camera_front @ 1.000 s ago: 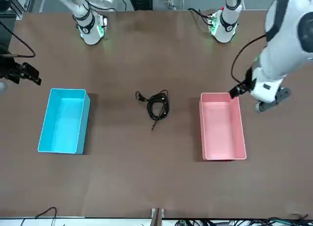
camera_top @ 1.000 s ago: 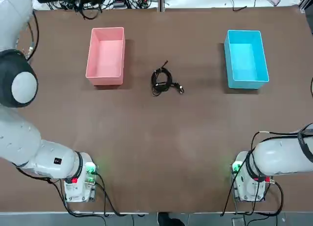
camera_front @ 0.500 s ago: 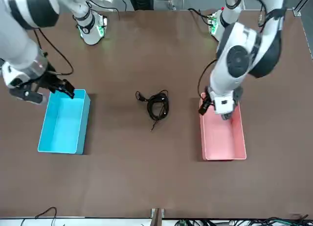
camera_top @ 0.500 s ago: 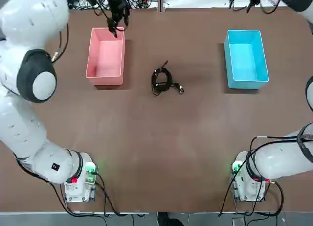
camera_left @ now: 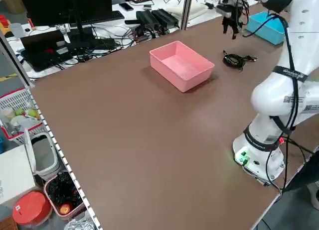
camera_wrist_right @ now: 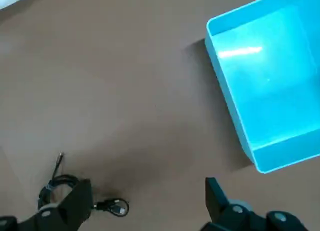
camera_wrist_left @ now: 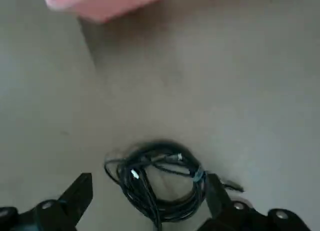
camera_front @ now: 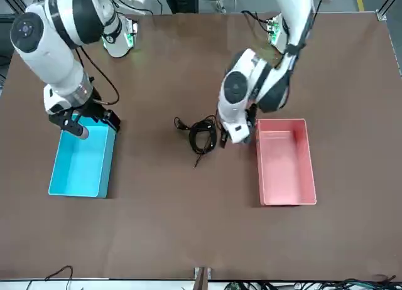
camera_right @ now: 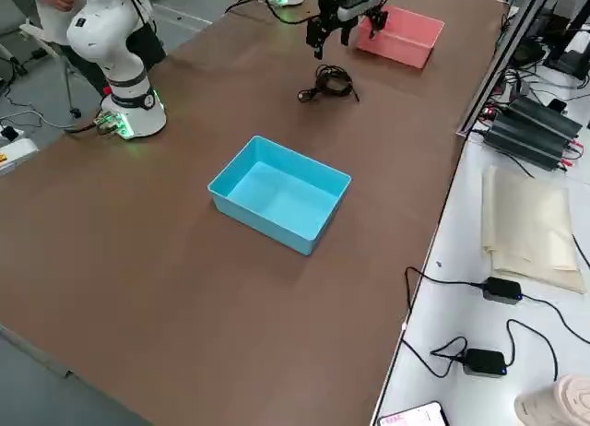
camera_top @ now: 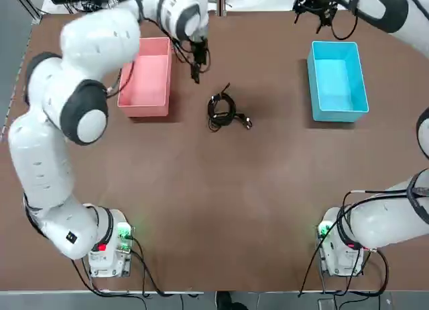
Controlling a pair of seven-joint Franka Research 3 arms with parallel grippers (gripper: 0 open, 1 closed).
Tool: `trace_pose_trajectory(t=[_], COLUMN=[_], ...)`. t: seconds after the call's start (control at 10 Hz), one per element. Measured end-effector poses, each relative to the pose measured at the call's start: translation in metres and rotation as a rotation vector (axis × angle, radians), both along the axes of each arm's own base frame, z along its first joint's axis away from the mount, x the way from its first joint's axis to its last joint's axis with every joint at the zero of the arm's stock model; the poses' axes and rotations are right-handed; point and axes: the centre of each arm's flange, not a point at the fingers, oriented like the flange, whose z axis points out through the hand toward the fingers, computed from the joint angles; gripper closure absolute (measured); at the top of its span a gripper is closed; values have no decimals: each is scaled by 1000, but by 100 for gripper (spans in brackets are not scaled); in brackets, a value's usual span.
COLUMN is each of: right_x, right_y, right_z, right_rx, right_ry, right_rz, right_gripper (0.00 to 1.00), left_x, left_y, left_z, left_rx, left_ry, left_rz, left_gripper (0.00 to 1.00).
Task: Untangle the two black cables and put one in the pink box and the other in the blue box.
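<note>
Blue box [camera_right: 278,194] and pink box [camera_left: 182,65] sat near desk's far edge. Cables [camera_top: 227,111] lay coiled between; only wrist views showed both grippers' fingers wide: left [camera_wrist_left: 150,188] above cables, right [camera_wrist_right: 149,183] between cables and blue box.

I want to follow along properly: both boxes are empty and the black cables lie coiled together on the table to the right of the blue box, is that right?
Not quite: the black cables lie to the left of the blue box, as the top view shows.
</note>
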Motion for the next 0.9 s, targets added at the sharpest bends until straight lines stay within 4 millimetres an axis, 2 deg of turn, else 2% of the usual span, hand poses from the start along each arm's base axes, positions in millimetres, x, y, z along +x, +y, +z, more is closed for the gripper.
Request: trace_pose_trajectory(t=[0.1, 0.3, 0.5, 0.9], right_x=[-5, -11, -12, -16], right_y=[7, 7, 5, 4], right_z=[-19, -38, -49, -67], right_rx=[0, -5, -4, -4], right_ry=[3, 19, 15, 16], right_rz=[-4, -10, -14, -40], right_gripper=[0, 0, 0, 0], left_x=[2, 17, 21, 4], left_y=[-10, -13, -19, -47], left_z=[-24, -59, -81, -113], left_rx=[-6, -16, -32, -70], left_ry=[-11, -23, -38, -64], left_rz=[75, 183, 264, 340], left_gripper=[3, 5, 7, 10])
